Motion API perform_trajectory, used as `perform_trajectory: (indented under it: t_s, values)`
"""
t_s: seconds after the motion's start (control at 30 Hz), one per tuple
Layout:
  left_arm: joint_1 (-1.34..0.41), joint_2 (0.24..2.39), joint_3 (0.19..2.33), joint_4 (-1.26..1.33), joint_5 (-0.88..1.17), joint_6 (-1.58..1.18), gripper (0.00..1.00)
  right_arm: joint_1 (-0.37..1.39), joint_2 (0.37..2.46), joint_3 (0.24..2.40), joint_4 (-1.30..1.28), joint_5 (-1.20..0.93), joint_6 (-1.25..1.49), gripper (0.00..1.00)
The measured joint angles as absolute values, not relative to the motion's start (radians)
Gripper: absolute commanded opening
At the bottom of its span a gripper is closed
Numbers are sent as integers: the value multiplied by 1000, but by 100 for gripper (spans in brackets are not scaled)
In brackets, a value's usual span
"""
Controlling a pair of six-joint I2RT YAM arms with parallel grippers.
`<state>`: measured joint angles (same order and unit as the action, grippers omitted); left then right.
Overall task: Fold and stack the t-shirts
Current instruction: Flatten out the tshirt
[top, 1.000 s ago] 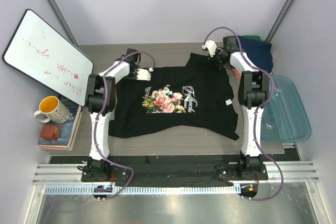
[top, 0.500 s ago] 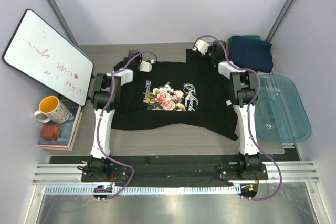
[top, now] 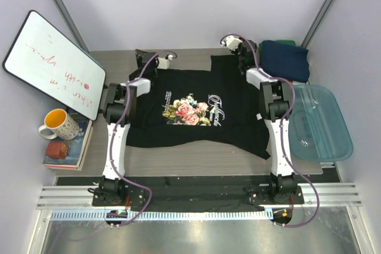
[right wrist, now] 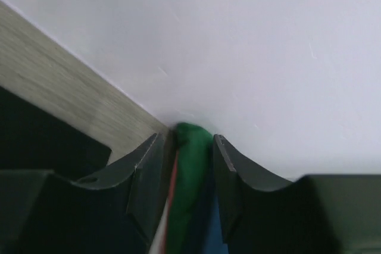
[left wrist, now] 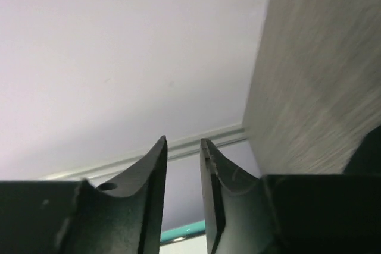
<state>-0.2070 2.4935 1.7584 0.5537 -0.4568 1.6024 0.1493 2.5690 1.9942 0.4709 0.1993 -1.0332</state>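
The black t-shirt (top: 202, 111) lies spread flat in the middle of the top view, front up. Its soft cloth is mostly smooth, though the lower hem runs in a wavy line with a peak at lower right. The pink rose print (top: 186, 111) and white lettering sit at its centre. It rests on a grey wood-grain table (top: 178, 160) with a matte, streaked surface.

The left gripper (left wrist: 183, 144) hovers by the shirt's upper left corner. Its dark, curved fingers stand slightly parted with nothing between them, only pale wall behind. The right gripper (right wrist: 188, 141) is at the shirt's upper right corner. Its jaws are parted a little wider and also grip nothing.

Through that gap shows the folded stack: a rounded green fold (right wrist: 190, 147) and a thin coral-red edge (right wrist: 172, 197). In the top view the stack sits in the upper right, with a navy tee (top: 284, 59) on top, folded into a plump rectangle.

At the right edge lies a translucent blue plastic tub (top: 324, 120) with rounded corners. At the left edge are a glossy whiteboard (top: 53, 63) leaning aslant, a mug (top: 56, 124) with a yellow inside, and books (top: 65, 150).
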Motion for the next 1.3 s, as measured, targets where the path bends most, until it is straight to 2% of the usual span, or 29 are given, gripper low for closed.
perform_trajectory:
  t_s: [0.03,0.1,0.13,0.17,0.27,0.37,0.47,0.67,0.9,1.3]
  values:
    - [-207,2455,1728,555,-458,1593,1,149,2519,1959,426,193,-1018,44]
    - [-204,2325,1623,510,-444,1562,0,144,2420,1927,277,151,-981,24]
    - [-204,2257,1577,480,-432,1544,0,141,2371,1923,194,115,-966,9]
    - [-202,2194,1542,427,-416,1523,0,138,2320,1919,115,72,-952,1]
    - [-192,1985,1477,167,-313,1460,0,129,2180,1890,-99,-52,-947,1]
    - [-186,1885,1485,-47,-223,1417,0,124,2081,1851,-307,-164,-985,1]
    - [-183,1911,1525,-249,-162,1390,0,122,2082,1845,-500,-254,-1034,1]
    - [-181,2109,1549,-501,-99,1376,0,122,2214,1848,-792,-325,-1128,1]
    - [-182,2185,1649,-561,-131,1422,0,122,2266,1901,-914,-334,-1229,1]
    - [-181,2271,1698,-503,-221,1463,0,122,2344,1979,-901,-288,-1291,1]
